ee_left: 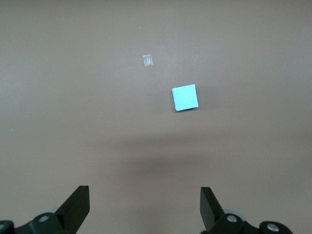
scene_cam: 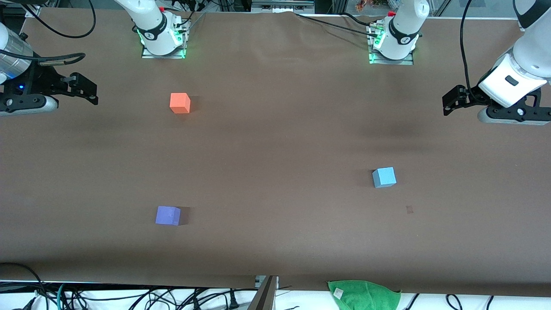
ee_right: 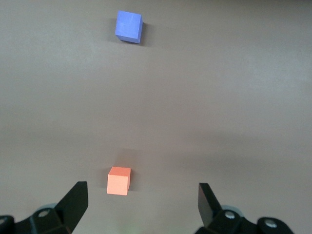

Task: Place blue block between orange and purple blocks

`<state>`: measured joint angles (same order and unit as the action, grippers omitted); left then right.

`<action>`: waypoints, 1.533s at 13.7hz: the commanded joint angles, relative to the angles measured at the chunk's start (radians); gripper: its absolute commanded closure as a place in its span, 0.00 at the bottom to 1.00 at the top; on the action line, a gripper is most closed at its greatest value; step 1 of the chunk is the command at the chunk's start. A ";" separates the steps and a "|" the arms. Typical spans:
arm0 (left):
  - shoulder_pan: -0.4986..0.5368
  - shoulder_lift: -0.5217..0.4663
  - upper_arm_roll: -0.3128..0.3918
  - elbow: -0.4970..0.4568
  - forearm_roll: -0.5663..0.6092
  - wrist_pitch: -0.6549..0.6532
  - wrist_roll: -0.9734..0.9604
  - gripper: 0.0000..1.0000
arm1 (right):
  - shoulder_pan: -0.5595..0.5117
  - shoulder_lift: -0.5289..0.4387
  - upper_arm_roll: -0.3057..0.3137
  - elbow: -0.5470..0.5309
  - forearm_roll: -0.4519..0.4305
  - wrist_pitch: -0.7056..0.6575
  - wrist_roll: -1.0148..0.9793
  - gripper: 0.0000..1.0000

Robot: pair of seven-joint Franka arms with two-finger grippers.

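Observation:
The sky-blue block (scene_cam: 384, 177) (ee_left: 185, 97) sits alone on the brown table toward the left arm's end. The orange block (scene_cam: 180, 103) (ee_right: 119, 180) lies toward the right arm's end, close to the arm bases. The purple block (scene_cam: 168, 215) (ee_right: 129, 26) lies nearer the front camera than the orange one, with bare table between them. My left gripper (scene_cam: 444, 105) (ee_left: 144, 190) hangs open over the left arm's end of the table, holding nothing. My right gripper (scene_cam: 95, 94) (ee_right: 142, 186) hangs open over the right arm's end, also holding nothing.
A small scrap of tape (scene_cam: 409, 209) (ee_left: 147, 60) lies beside the blue block, nearer the front camera. A green cloth (scene_cam: 363, 295) rests at the table's front edge, with cables (scene_cam: 129, 297) and a metal post (scene_cam: 264, 292) along it.

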<state>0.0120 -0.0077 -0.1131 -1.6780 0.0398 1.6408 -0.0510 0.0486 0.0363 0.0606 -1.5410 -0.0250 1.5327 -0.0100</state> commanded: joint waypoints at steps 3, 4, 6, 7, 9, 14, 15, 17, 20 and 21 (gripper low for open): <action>0.000 0.011 0.003 0.034 -0.015 -0.024 0.010 0.00 | 0.004 0.004 -0.002 0.012 -0.001 0.001 0.001 0.00; 0.000 0.020 0.003 0.041 -0.014 -0.026 0.010 0.00 | 0.004 0.004 -0.002 0.012 -0.001 0.001 0.001 0.00; 0.003 0.031 0.003 0.058 -0.014 -0.026 0.010 0.00 | 0.004 0.004 -0.002 0.012 -0.003 0.001 0.001 0.00; 0.003 0.032 0.003 0.060 -0.015 -0.035 0.008 0.00 | 0.004 0.004 -0.002 0.012 -0.003 0.001 0.002 0.00; 0.002 0.032 0.003 0.060 -0.011 -0.044 0.010 0.00 | 0.004 0.004 -0.002 0.012 -0.001 0.001 0.001 0.00; -0.001 0.032 0.001 0.060 -0.009 -0.045 0.008 0.00 | 0.004 0.004 -0.002 0.012 -0.003 0.001 0.001 0.00; -0.003 0.032 0.001 0.058 -0.009 -0.045 0.010 0.00 | 0.004 0.004 -0.002 0.012 -0.001 0.001 0.001 0.00; -0.001 0.032 0.001 0.060 -0.009 -0.049 0.010 0.00 | 0.004 0.004 -0.002 0.012 -0.001 0.001 0.001 0.00; -0.003 0.031 0.000 0.060 -0.009 -0.068 0.013 0.00 | 0.004 0.004 -0.002 0.012 -0.001 0.001 0.001 0.00; -0.003 0.031 0.000 0.058 -0.009 -0.068 0.013 0.00 | 0.004 0.004 -0.002 0.012 -0.001 0.001 0.001 0.00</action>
<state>0.0123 0.0087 -0.1134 -1.6533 0.0398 1.6017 -0.0510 0.0486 0.0363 0.0606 -1.5410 -0.0250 1.5328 -0.0099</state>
